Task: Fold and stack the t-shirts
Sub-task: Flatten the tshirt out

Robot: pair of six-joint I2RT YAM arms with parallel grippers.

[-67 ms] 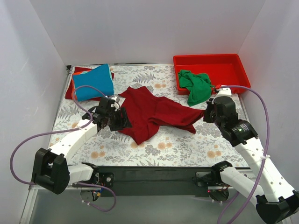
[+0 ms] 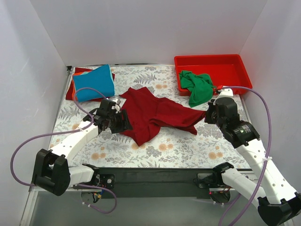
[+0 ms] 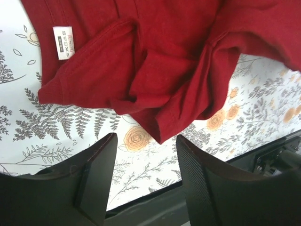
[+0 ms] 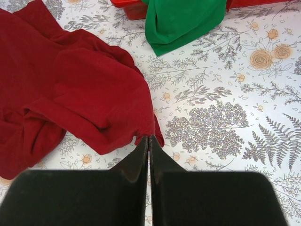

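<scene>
Fingers of the left gripper stand apart and empty beside the crumpled hem of the dark red t-shirt at mid-table, while the right gripper pinches its opposite corner tight. Probably best to catch one hem layer, then stretch flat. White sewn tag carries print too small to read.

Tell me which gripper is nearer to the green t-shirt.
Right. The right gripper sits just in front of the green t-shirt, pinching the dark red t-shirt's right tip; the left gripper stands open far off, at that shirt's opposite edge.
</scene>
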